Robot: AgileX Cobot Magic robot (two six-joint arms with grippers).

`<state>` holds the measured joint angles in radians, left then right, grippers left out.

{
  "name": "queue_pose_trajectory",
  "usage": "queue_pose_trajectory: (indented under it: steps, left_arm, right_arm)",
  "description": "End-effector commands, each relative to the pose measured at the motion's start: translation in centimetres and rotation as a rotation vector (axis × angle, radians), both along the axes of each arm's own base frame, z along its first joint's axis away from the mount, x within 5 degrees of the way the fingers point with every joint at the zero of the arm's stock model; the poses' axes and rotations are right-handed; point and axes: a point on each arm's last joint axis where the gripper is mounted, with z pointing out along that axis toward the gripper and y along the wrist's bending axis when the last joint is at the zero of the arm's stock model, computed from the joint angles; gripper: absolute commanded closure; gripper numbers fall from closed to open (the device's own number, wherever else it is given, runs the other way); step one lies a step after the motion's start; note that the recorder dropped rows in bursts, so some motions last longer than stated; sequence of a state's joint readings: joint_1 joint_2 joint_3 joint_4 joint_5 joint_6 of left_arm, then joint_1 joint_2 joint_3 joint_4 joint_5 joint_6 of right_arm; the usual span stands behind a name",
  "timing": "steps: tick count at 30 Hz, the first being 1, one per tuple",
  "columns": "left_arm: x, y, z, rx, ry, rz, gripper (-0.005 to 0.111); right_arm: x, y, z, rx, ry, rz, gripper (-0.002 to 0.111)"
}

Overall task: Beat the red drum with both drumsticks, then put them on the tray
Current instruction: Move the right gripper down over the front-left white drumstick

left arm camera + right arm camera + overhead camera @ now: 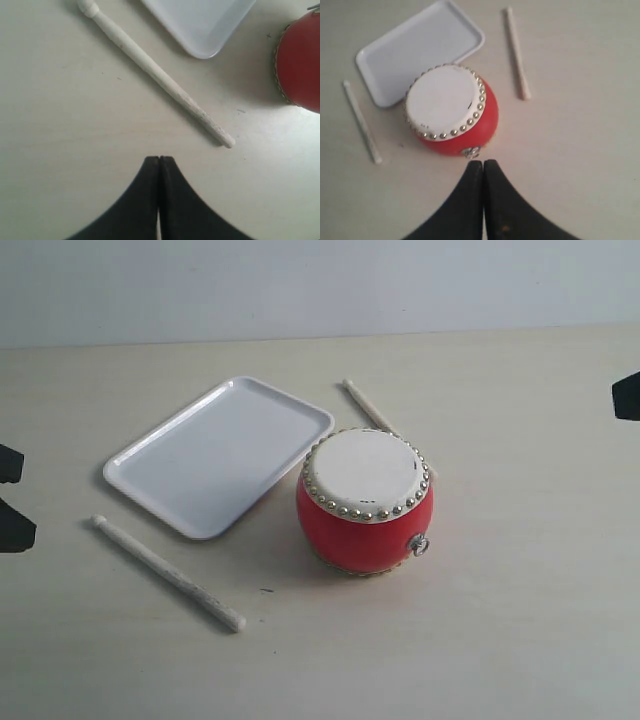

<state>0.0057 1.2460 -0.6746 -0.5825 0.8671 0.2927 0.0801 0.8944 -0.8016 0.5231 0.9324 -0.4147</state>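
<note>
Exterior view: task apparently unstarted, all steps left.
Red drum (365,502) on worktop (500,640) beside bare tray (218,455); near drumstick (168,573), far drumstick (372,412) lie loose, 0 of 2 held; left claw (159,159), right claw (483,162) pinched closed, holding nothing.

Centre frame, the red drum (362,530) has a glossy painted body, a matt cream skin top and shiny silver metal studs. Upper left, the white tray (215,455) looks like smooth, faintly glossy plastic. The lower-left drumstick (168,573) and upper-centre drumstick (368,408) look like pale, matt, slightly rough wood. The table (520,630) is matt beige.
</note>
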Motion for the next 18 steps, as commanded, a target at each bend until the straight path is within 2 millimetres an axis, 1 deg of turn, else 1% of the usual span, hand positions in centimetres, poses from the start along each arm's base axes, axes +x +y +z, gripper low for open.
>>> queue_pose_trajectory:
  steps: [1,5,9,13,18]
  left_arm:
    - [-0.2,-0.4,0.4,-0.025,-0.019,-0.021,0.107]
    - [-0.3,-0.7,0.9,-0.061,-0.058,-0.037,0.107]
    - [-0.4,-0.9,1.3,-0.084,-0.09,-0.052,0.107]
    - [-0.7,-0.8,1.6,-0.069,-0.101,-0.07,0.107]
    - [-1.4,-0.4,1.7,-0.006,-0.113,-0.069,0.107]
  right_arm:
    - [1.3,0.9,1.1,0.009,0.088,0.144,0.108]
    - [2.0,2.6,2.1,0.111,0.137,0.311,0.108]
    - [2.4,5.2,2.3,0.088,0.155,0.451,0.108]
    - [2.9,9.1,1.4,0.067,0.189,0.556,0.108]
    - [3.5,15.2,-1.4,-0.038,0.306,0.663,0.108]
